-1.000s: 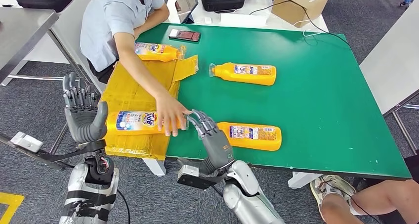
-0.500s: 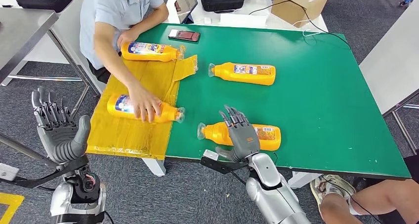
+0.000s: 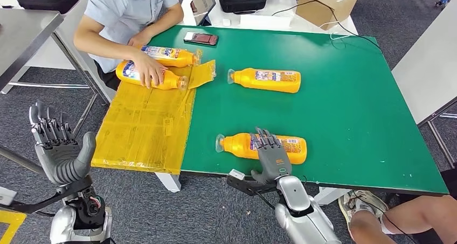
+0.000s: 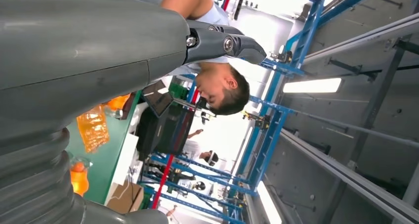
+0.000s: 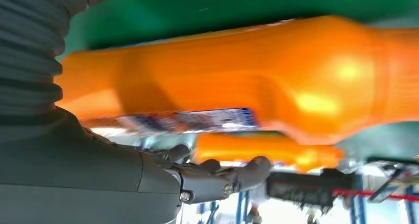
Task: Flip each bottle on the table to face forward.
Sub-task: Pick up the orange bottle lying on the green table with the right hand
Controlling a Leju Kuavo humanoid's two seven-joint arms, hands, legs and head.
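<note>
our right hand (image 3: 271,155) is moving just over the near bottle (image 3: 262,147), fingers spread flat over its body; it has no real hold yet. the bottle lies on its side near the front edge of the green surface (image 3: 345,109), long axis across us, cap toward our left. our left hand (image 3: 58,147) is raised off to the side, fingers apart and holding nothing, well apart from any bottle, so the right is nearer. the right wrist view shows the orange body (image 5: 237,80) close to the hand (image 5: 163,177); the head view adds the far bottle (image 3: 265,79).
</note>
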